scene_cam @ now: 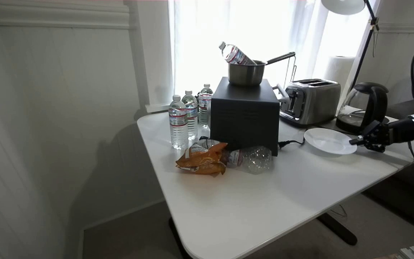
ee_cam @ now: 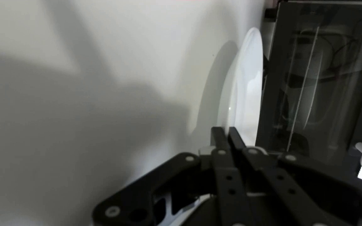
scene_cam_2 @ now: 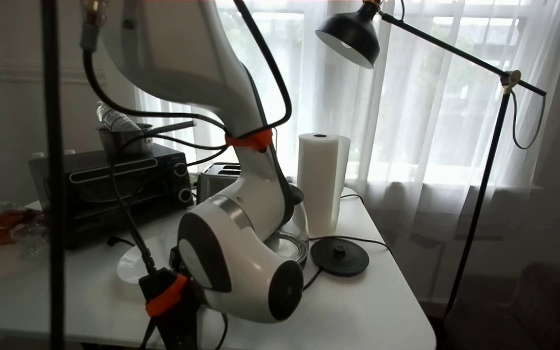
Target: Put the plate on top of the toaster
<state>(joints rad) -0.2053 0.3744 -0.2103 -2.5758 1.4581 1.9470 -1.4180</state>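
A small round white plate [scene_cam: 327,141] shows near the kettle in an exterior view. It also shows partly behind the arm in an exterior view [scene_cam_2: 131,266] and edge-on in the wrist view [ee_cam: 250,84]. My gripper [ee_cam: 227,131] is shut on the plate's near rim, one finger on each face. In an exterior view my gripper [scene_cam: 357,141] reaches in from the right, low over the table. The plate looks slightly raised, with a shadow beside it. The silver toaster [scene_cam: 321,102] stands behind the plate; it is half hidden by the arm in an exterior view [scene_cam_2: 212,182].
A black toaster oven [scene_cam: 244,122] stands left of the toaster, with a pot [scene_cam: 245,75] and a bottle on top. A glass kettle [scene_cam: 354,111] stands right of the toaster. A paper towel roll [scene_cam_2: 318,184], kettle base [scene_cam_2: 339,256] and lamp [scene_cam_2: 353,36] are nearby.
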